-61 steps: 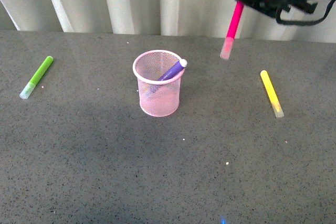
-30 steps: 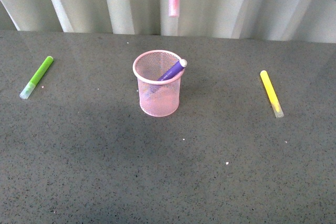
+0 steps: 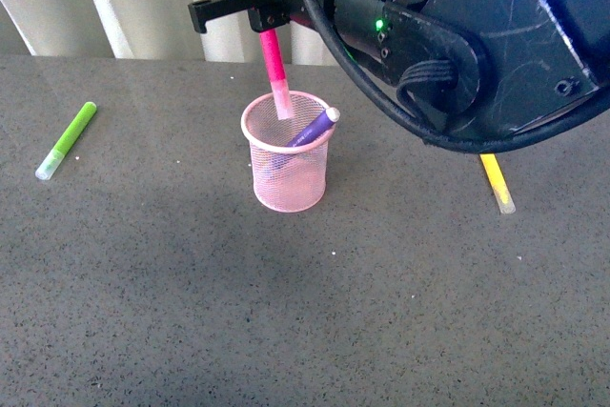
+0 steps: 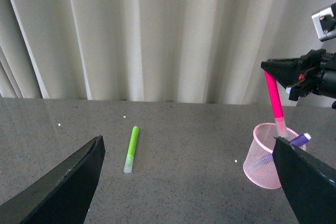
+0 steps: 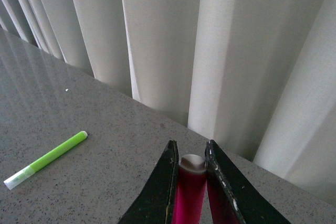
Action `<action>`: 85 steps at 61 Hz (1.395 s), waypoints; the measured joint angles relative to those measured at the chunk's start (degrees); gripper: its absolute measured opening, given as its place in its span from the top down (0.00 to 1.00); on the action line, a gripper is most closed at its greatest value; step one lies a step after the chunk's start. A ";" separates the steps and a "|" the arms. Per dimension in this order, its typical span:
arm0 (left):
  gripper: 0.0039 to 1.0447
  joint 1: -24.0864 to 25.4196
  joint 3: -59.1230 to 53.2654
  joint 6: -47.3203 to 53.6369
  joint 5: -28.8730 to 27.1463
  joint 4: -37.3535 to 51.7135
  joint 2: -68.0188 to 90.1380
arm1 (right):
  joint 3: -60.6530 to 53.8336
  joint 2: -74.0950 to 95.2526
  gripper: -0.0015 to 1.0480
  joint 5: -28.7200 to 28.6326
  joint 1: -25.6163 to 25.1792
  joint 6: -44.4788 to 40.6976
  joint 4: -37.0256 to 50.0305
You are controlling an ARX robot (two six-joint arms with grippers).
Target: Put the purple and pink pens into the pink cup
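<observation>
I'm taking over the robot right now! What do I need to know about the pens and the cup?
Right gripper: shut on the pink pen, holding it nearly upright with its lower end at the mouth of the pink cup.
Left gripper: open, holding nothing, off to the side.
Done: the purple pen is in the cup, leaning on the rim.
Left: lower the pink pen in and let go.
Leave the green pen and yellow pen on the table.
</observation>
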 joint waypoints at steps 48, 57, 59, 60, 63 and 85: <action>0.06 0.00 0.00 0.00 0.00 0.00 0.00 | -1.49 1.49 0.24 -1.03 -1.01 -0.26 1.66; 0.06 0.00 0.00 0.00 0.00 0.00 0.00 | -3.93 -1.38 0.05 0.24 -2.40 0.83 1.73; 0.06 0.00 0.00 0.00 0.00 0.00 0.00 | -5.09 -3.41 0.07 1.01 -3.08 0.96 1.70; 0.06 0.00 0.00 0.00 0.00 0.00 0.00 | -5.46 -3.98 0.07 1.03 -3.26 1.01 1.75; 0.06 0.00 0.00 0.00 0.00 0.00 0.00 | -7.45 -7.43 0.07 1.22 -4.46 1.18 2.27; 0.06 0.00 0.00 0.00 0.02 0.00 0.00 | -31.91 -43.76 0.07 0.83 -18.03 1.64 -1.92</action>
